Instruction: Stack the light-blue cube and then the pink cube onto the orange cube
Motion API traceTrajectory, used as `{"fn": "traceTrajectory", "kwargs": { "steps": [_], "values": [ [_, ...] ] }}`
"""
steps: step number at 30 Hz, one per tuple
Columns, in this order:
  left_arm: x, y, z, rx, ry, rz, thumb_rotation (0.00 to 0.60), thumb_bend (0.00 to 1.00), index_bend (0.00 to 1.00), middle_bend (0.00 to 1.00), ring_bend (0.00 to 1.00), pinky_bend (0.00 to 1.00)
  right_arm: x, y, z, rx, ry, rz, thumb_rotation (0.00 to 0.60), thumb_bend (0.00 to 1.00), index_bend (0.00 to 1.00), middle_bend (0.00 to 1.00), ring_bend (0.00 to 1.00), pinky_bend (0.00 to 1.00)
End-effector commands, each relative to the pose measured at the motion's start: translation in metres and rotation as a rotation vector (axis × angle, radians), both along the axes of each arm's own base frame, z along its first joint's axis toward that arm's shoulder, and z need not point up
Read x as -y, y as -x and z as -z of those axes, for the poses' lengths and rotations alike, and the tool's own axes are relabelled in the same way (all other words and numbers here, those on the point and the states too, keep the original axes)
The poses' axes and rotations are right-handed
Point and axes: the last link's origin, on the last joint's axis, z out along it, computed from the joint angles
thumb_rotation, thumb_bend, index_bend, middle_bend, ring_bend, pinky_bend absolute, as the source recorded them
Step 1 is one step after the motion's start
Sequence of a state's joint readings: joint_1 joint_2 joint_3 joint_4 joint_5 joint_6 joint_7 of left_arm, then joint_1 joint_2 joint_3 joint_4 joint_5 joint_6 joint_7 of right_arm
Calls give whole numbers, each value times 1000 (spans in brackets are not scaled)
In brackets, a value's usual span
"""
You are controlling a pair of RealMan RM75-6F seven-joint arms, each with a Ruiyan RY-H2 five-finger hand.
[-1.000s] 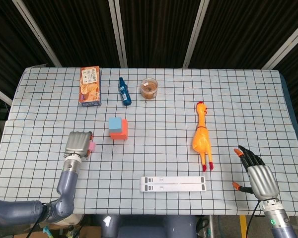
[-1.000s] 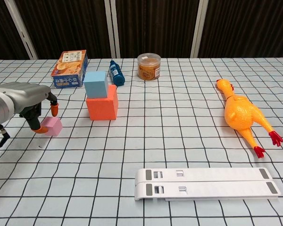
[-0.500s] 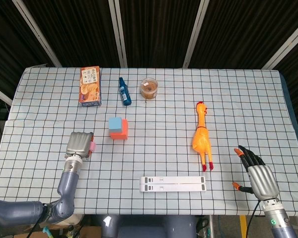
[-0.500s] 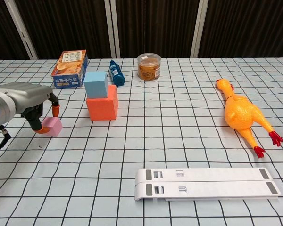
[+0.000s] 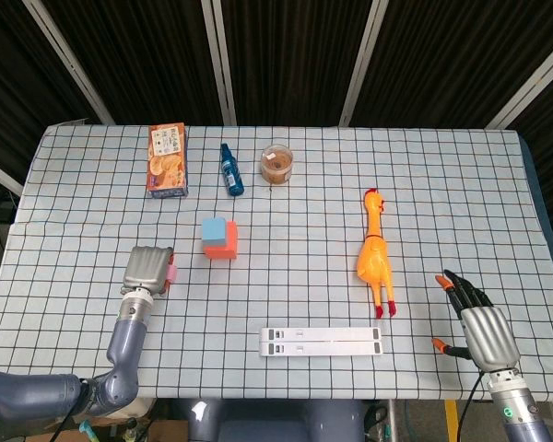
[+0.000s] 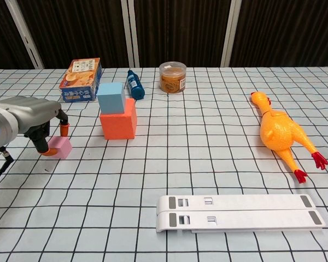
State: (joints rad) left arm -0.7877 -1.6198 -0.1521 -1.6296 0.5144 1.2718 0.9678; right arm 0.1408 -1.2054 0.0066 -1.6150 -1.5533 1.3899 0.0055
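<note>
The orange cube (image 6: 118,123) stands on the table with the light-blue cube (image 6: 111,97) on top of it; from above the two show as one stack (image 5: 219,238). The pink cube (image 6: 60,147) rests on the cloth to their left. My left hand (image 6: 30,117) is over it, pinching it between an orange-tipped thumb at its left side and a finger at its back. In the head view my left hand (image 5: 147,269) hides all but a strip of the pink cube (image 5: 171,273). My right hand (image 5: 479,327) hangs open at the front right edge, holding nothing.
A rubber chicken (image 5: 373,255) lies right of centre. A white folded stand (image 5: 323,342) lies near the front edge. A cracker box (image 5: 167,159), a blue bottle (image 5: 230,169) and a round jar (image 5: 276,164) line the back.
My left hand has shifted slightly over the pink cube and its finger has come down closer behind it. The cube stack and my right hand have not moved.
</note>
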Motion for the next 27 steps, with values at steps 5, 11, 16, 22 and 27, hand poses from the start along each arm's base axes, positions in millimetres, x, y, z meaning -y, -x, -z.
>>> {"fn": "traceTrajectory", "kwargs": {
  "steps": [5, 11, 16, 22, 27],
  "values": [
    [0, 1, 0, 0, -2, -2, 600, 346, 423, 1000, 801, 820, 0, 0, 0, -1, -1, 1, 600, 160, 102, 74, 124, 218],
    [0, -1, -3, 5, -8, 1, 600, 357, 434, 1000, 801, 820, 0, 0, 0, 0, -1, -1, 600, 160, 102, 74, 124, 218],
    [0, -2, -5, 9, -12, 1, 600, 373, 441, 1000, 801, 820, 0, 0, 0, 2, -1, 0, 600, 160, 102, 74, 123, 218],
    [1, -6, -8, 35, -13, -4, 600, 373, 441, 1000, 801, 820, 0, 0, -1, 4, 1, 0, 600, 160, 102, 74, 124, 218],
    [0, -21, -28, 88, -19, -7, 600, 373, 441, 1000, 801, 820, 0, 0, -1, 7, 4, 0, 600, 160, 102, 74, 124, 218]
  ]
}}
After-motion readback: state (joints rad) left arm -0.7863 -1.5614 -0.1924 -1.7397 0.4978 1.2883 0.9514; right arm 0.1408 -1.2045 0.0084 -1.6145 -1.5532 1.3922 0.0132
